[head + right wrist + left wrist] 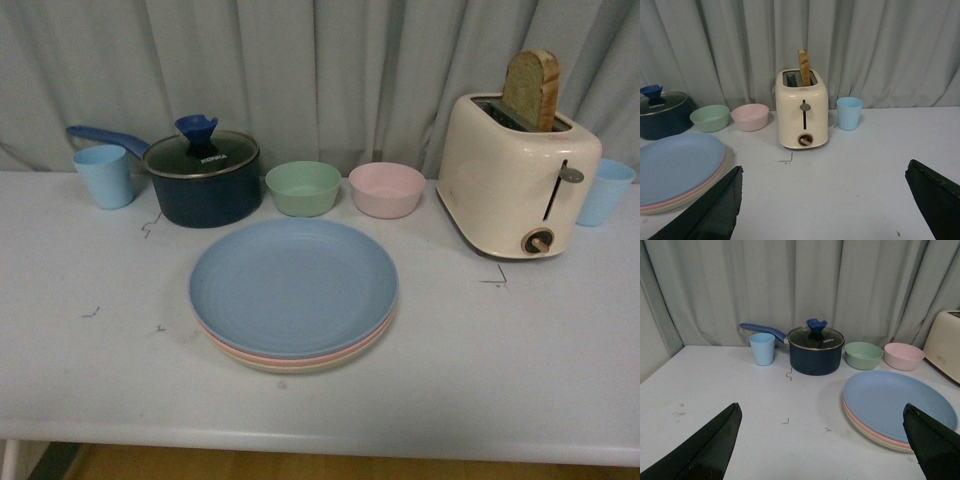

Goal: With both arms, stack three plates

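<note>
The three plates sit stacked mid-table — blue plate (293, 285) on top, pink plate (300, 357) under it, beige plate (290, 367) lowest — before the green bowl (303, 187), while left gripper (822, 442) and right gripper (825, 205) hang empty, fingers wide.

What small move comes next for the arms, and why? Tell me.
Probably none beyond keeping both arms clear: the blue plate already lies on the pink plate, which lies on the beige plate. The left gripper and right gripper are open and hold nothing.
</note>
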